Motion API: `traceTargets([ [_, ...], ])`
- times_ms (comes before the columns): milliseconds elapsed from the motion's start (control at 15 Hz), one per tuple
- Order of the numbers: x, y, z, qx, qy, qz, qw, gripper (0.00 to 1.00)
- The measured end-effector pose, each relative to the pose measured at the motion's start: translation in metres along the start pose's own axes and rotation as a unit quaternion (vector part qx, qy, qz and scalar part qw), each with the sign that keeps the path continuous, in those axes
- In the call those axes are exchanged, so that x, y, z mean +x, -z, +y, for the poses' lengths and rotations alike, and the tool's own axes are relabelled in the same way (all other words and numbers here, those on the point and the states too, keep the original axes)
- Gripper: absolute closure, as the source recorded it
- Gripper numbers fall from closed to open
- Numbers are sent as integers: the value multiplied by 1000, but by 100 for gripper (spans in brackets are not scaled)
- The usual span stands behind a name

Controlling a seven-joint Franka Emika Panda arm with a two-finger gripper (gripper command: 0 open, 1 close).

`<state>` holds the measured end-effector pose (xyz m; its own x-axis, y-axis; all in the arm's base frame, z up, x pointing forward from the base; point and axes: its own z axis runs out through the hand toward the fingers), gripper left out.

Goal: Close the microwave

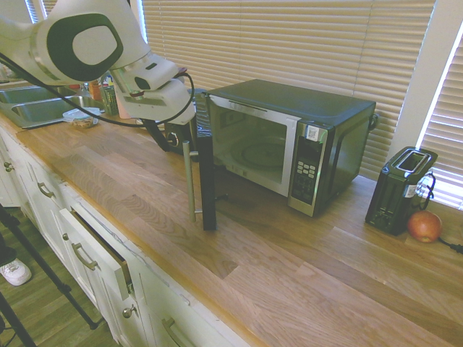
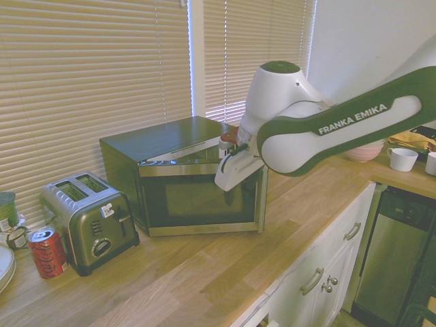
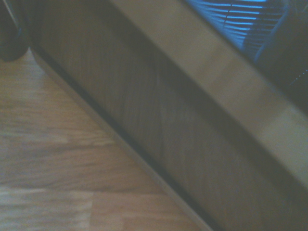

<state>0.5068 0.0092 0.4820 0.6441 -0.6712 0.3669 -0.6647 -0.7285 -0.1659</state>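
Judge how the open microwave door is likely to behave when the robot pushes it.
The door looks like a rigid framed panel, so it should swing on its hinge rather than flex. The microwave looks bulky and sits flat on the wooden counter, so it probably won't slide under a gentle push.

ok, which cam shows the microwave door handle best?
First exterior view: the handle stands clear on the swung-out door's edge. Second exterior view shows the door face, the handle visible at its right edge. Wrist view is a blurred door surface.
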Motion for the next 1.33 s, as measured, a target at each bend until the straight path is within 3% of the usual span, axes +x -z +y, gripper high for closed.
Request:
traceTargets([
  [733, 166, -69, -39, -10, -45, -17, 999, 0],
  [1133, 187, -98, -65, -54, -32, -60, 996, 0],
  [1333, 174, -92, -69, -36, -26, -53, 998, 0],
])
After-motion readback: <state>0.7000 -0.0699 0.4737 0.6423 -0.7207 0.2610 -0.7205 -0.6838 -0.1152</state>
